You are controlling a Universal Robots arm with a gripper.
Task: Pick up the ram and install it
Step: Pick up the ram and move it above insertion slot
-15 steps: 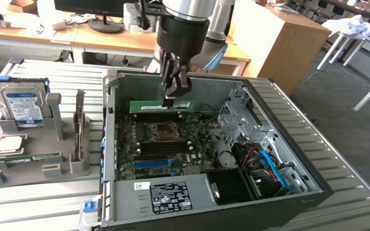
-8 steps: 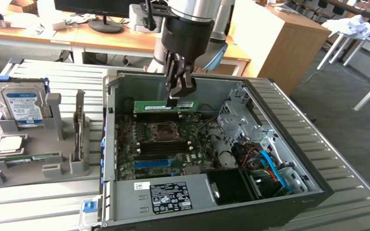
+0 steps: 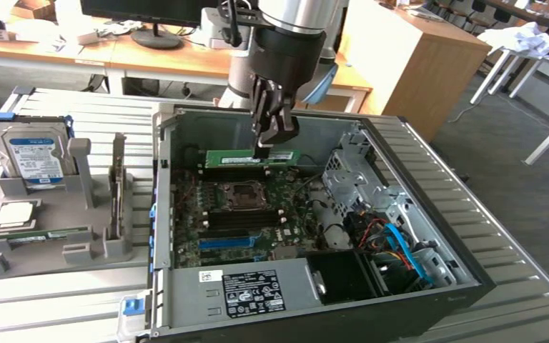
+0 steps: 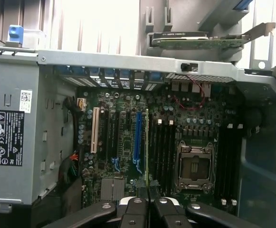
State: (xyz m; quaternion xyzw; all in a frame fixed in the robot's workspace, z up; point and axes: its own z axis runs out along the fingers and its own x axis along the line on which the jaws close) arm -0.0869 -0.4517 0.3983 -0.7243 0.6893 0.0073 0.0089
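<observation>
Exterior view: the gripper (image 3: 277, 141) is nearly closed, pinching the top edge of the ram (image 3: 231, 156). The ram hangs level below its fingers, inside the open computer case (image 3: 465, 271), over the motherboard (image 3: 246, 214) near the back wall.

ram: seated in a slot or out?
Out, it seems: the ram hangs on edge in the shut tool over the motherboard; contact with a slot, cannot tell.

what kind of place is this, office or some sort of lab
Probably a robotics lab in an office-like room: an open computer case on a slatted metal bench, the gripper holding the ram inside it, and wooden desks with a monitor behind.
</observation>
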